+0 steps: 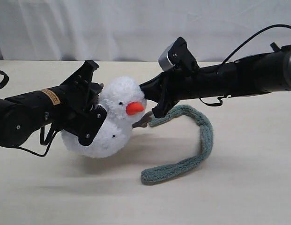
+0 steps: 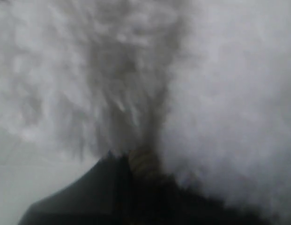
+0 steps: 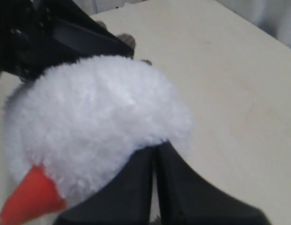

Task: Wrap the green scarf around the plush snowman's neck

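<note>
Closest in, the left gripper is clenched on the plush snowman, half sunk in its fluffy white pile. Its wrist view is nearly all blurred fur (one dark finger barely shows). The right gripper is pressed shut beside the head. Whether it pinches the green scarf I cannot tell. That fuzzy sage strip arcs across the pale table, beside the toy. Smallest, the orange-red cone nose is cut off in the right wrist view.

Both my arms reached in low from opposite sides. Left gripper clamped the plush snowman. Right gripper sat with jaws pressed together.
</note>
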